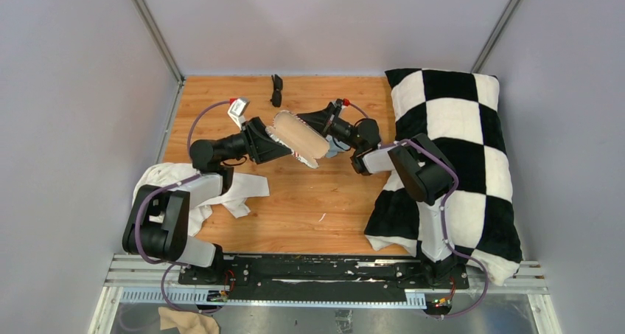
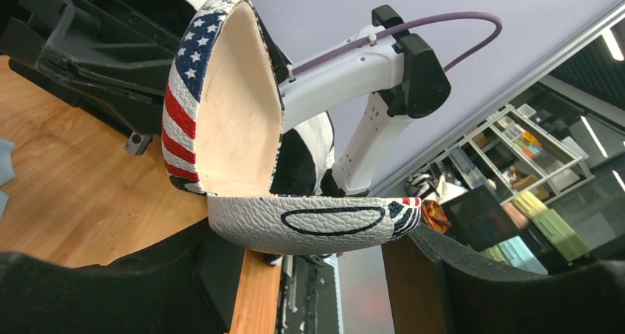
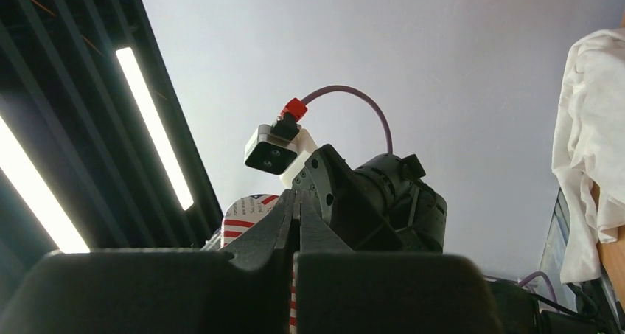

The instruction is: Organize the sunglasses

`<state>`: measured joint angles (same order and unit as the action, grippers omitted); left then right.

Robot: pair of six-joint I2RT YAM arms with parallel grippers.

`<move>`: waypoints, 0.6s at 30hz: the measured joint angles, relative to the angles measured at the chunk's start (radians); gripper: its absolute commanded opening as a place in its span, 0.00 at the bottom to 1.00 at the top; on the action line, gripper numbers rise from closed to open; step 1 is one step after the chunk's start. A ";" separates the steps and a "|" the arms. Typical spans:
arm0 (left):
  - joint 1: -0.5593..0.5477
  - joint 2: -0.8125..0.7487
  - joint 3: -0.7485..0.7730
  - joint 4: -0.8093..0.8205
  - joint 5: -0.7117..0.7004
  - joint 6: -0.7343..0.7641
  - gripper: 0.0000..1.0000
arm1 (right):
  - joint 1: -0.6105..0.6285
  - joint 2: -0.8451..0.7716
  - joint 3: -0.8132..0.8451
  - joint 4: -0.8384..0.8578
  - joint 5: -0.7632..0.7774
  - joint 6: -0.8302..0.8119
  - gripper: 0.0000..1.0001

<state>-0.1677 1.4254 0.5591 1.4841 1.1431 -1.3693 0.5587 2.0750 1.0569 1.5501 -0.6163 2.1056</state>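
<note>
The black folded sunglasses point(image 1: 276, 91) lie on the wooden table point(image 1: 309, 209) near its far edge, apart from both grippers. The oblong case point(image 1: 301, 136) is held open above the table between the two arms. My left gripper point(image 1: 274, 141) is shut on the case's white textured lower half point(image 2: 317, 227), whose tan-lined lid point(image 2: 236, 105) with a stars-and-stripes edge stands up. My right gripper point(image 1: 321, 130) is shut on the striped edge of the case point(image 3: 239, 220), with its jaws almost together. The case's inside looks empty.
A black-and-white checkered pillow point(image 1: 457, 150) covers the right side of the table. A crumpled white cloth point(image 1: 221, 190) lies at the left by the left arm. A bit of light-blue cloth point(image 2: 4, 172) shows at the left wrist view's edge.
</note>
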 measured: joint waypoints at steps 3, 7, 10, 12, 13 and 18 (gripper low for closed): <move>0.000 0.000 0.000 0.001 0.003 -0.018 0.00 | 0.000 0.000 0.011 -0.002 -0.004 0.000 0.00; 0.001 0.007 0.003 0.001 0.005 -0.058 0.00 | -0.014 0.000 0.025 -0.002 -0.035 0.000 0.00; 0.002 0.011 0.003 -0.002 0.006 -0.085 0.00 | -0.054 0.000 0.023 -0.002 -0.082 0.000 0.30; 0.003 0.011 0.003 -0.008 0.008 -0.098 0.00 | -0.100 -0.012 0.001 -0.009 -0.123 -0.001 0.51; 0.003 0.011 0.003 -0.016 0.012 -0.103 0.00 | -0.121 -0.021 -0.011 -0.014 -0.140 -0.006 0.59; 0.004 0.009 0.003 -0.084 0.029 -0.098 0.00 | -0.225 -0.165 -0.069 -0.157 -0.270 -0.183 0.77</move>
<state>-0.1638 1.4342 0.5617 1.3998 1.1717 -1.4670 0.3340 1.9099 0.9882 1.3933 -0.8864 1.9221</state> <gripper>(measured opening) 0.640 0.709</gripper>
